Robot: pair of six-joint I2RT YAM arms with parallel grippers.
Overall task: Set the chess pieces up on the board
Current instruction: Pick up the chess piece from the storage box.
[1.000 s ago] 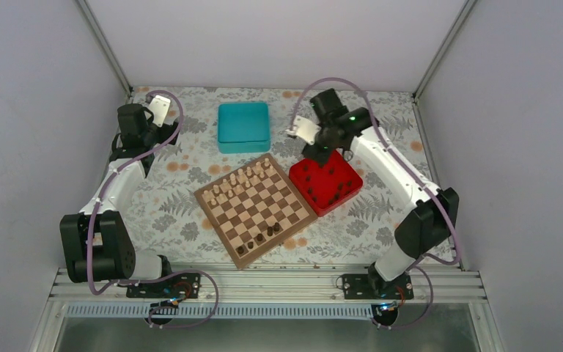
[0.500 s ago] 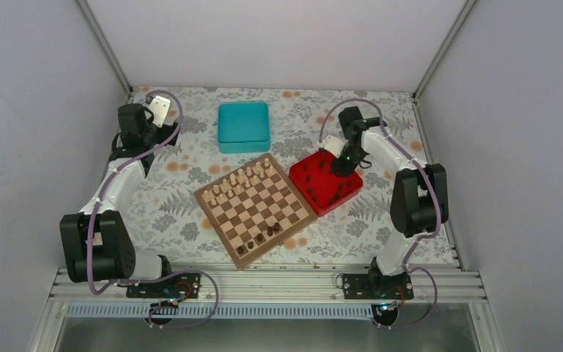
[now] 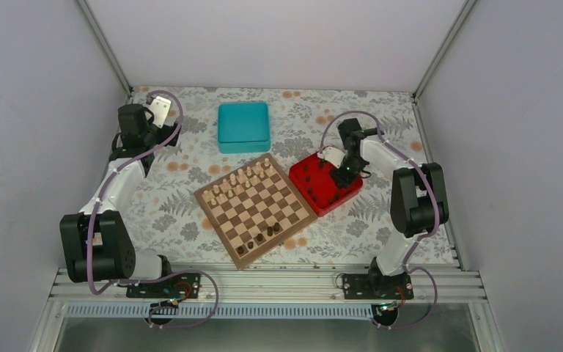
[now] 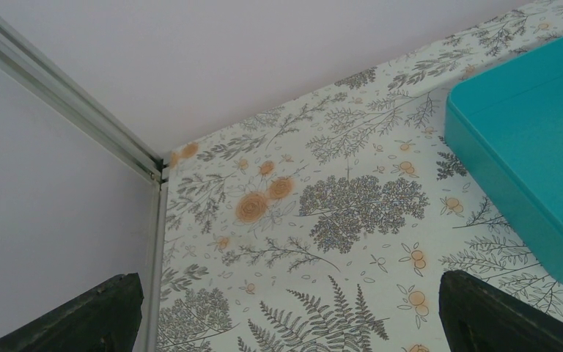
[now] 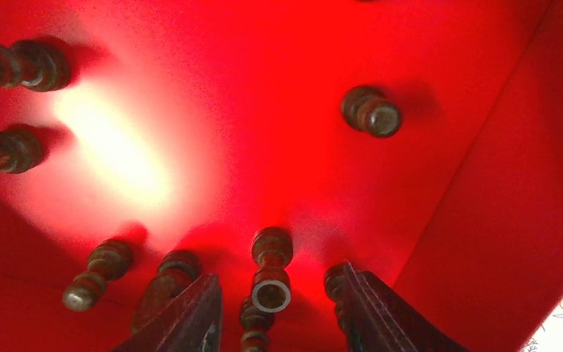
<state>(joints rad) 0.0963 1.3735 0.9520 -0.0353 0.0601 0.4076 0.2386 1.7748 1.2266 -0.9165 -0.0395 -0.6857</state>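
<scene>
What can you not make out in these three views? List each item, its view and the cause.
Top view: the kinds of the dark chess pieces in the red tray; too small.
Right wrist view: the pieces nearest the right fingers; the fingers and the lower edge hide parts of them.
Left wrist view: most of the left fingers and the teal box; frame edges cut them off.

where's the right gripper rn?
Top view, right side: the right gripper is down in the red tray beside the board, jaws either side of a dark chess piece.
</scene>
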